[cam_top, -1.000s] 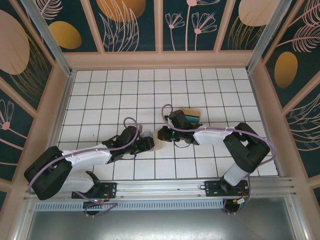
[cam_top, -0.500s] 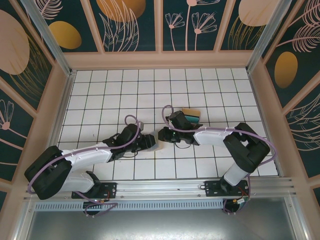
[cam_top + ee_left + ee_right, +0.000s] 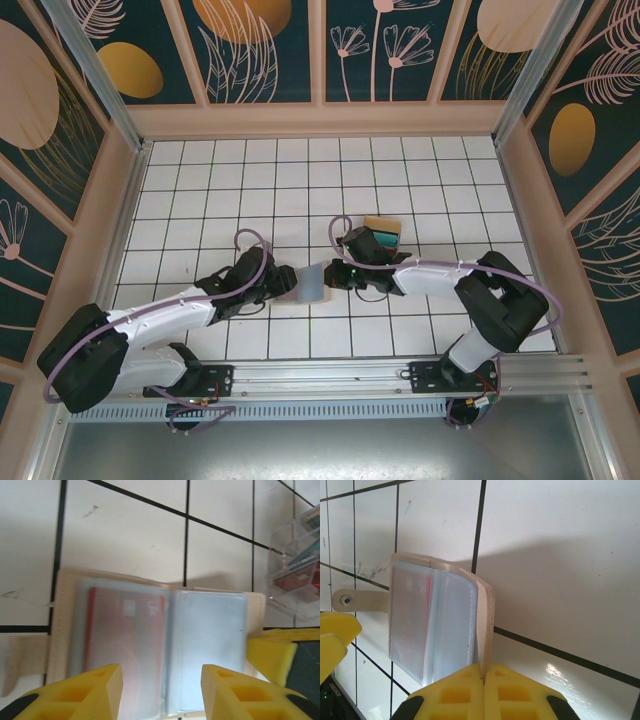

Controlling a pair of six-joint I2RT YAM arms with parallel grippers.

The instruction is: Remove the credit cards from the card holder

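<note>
top external view puts the tan leather-like folding card holder about midway between the left and right edges of the white tiled table, nearer its near edge, lying open between your two arms. your right gripper is pinched tight on the rim of the right-hand cover, which looks lifted off the tiles. your left gripper hangs over the holder's clear plastic sleeves, its yellow fingers roughly half apart with nothing between them. a flat red credit card sits inside the left sleeve, so i judge this one is not yet out.

watch three things, i think. if your left fingers close on the glossy sleeve rather than the card's edge, you will drag the whole holder. your right pinch has only a thin rim, so a sideways pull could slip it free and let the holder fold shut or slide. the card fits snugly, so a skewed pull may jam it.
</note>
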